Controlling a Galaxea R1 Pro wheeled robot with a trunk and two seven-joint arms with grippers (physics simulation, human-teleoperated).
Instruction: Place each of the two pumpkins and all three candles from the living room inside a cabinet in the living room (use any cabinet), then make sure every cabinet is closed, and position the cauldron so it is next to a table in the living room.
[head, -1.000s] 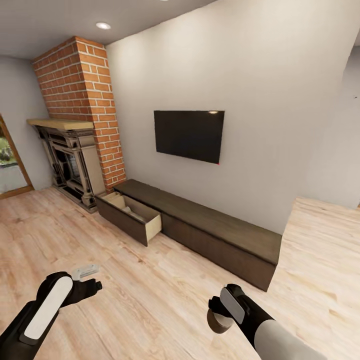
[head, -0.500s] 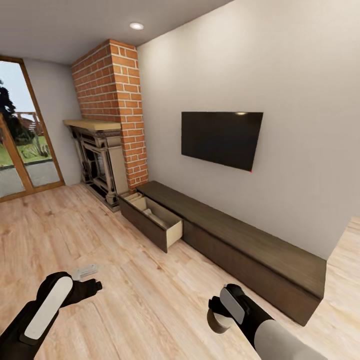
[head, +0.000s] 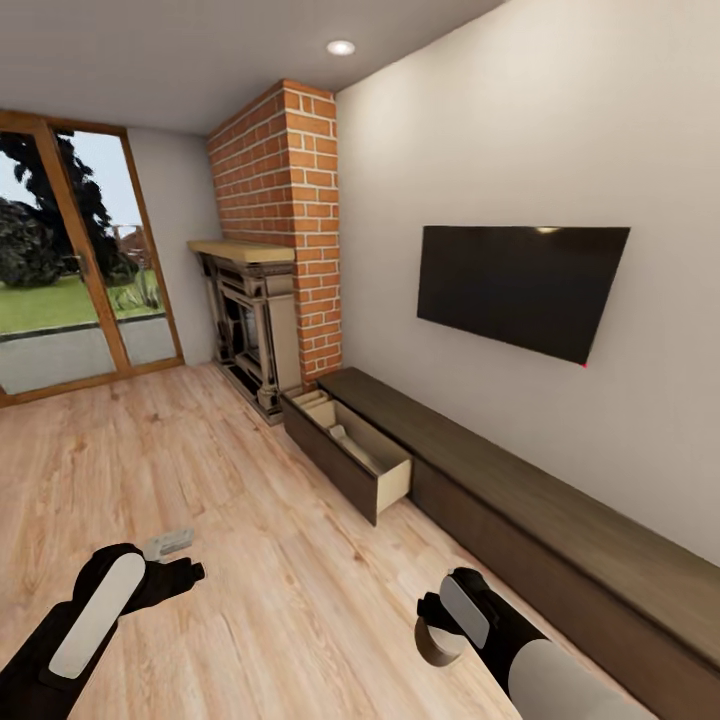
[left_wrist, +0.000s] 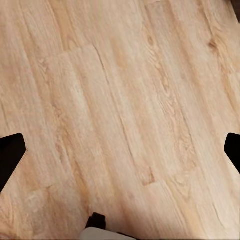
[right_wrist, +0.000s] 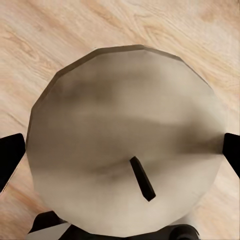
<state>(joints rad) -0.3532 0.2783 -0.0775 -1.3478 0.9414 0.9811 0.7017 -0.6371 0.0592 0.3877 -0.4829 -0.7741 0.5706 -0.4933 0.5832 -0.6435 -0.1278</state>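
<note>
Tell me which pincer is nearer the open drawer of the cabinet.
Right. The right pincer, holding a candle, sits below the open drawer of the cabinet; the left pincer is farther off across the floor.

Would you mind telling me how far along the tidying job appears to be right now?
Done: unclear. The open drawer of the cabinet holds pale items I cannot identify. In hand: the right hand grips a candle; the left hand is open and empty. Left: stow this candle and close the drawer; the rest cannot be judged from here.

cabinet (head: 560, 520) along wall, under television (head: 520, 285), right of fireplace (head: 250, 330)
</note>
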